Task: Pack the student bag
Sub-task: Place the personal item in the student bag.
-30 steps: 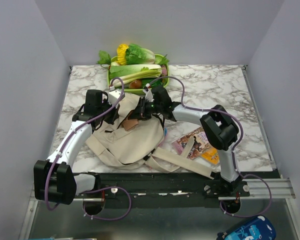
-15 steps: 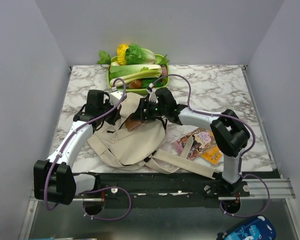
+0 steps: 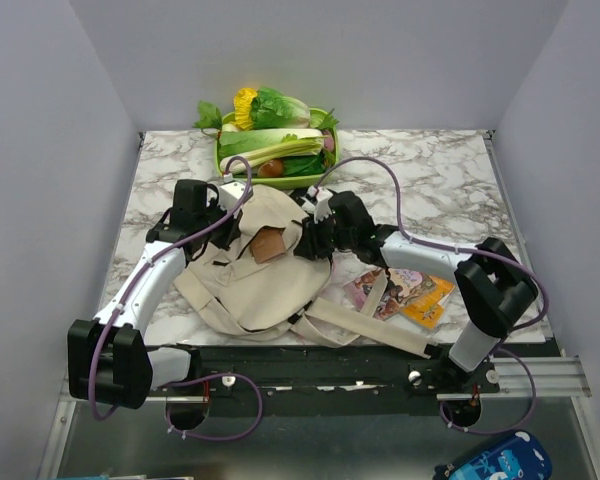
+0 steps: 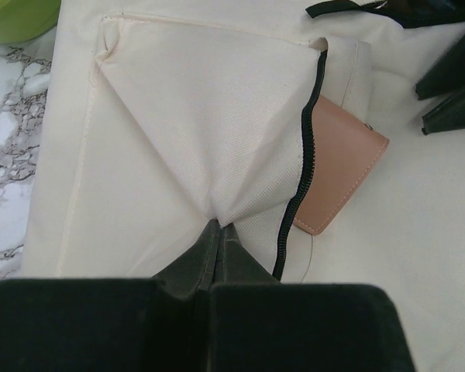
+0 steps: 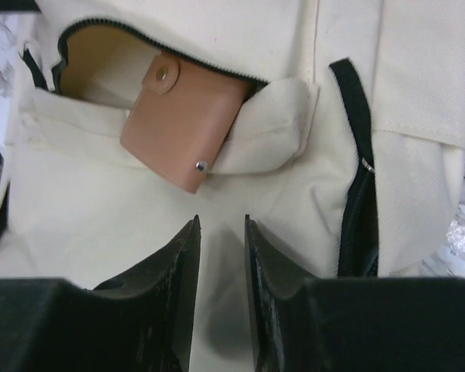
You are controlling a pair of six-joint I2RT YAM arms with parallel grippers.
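The beige canvas student bag [image 3: 250, 285] lies flat in the middle of the table, its straps [image 3: 365, 328] trailing to the front right. A tan leather wallet [image 3: 267, 241] sticks halfway out of the unzipped front pocket; it also shows in the left wrist view [image 4: 337, 167] and the right wrist view [image 5: 186, 128]. My left gripper [image 4: 218, 225] is shut on a pinch of the pocket's fabric [image 4: 217, 155], lifting it into a tent. My right gripper [image 5: 221, 221] is open and empty, just back from the wallet, over the bag's cloth [image 5: 101, 201].
A green tray [image 3: 223, 150] of vegetables stands at the back edge behind the bag. Colourful books [image 3: 405, 290] lie right of the bag, partly under a strap. A blue patterned thing [image 3: 490, 462] sits below the table's front edge.
My right gripper has let go of the wallet and drawn back to the right, leaving it in the pocket mouth. My left gripper stays pinching the pocket fabric.
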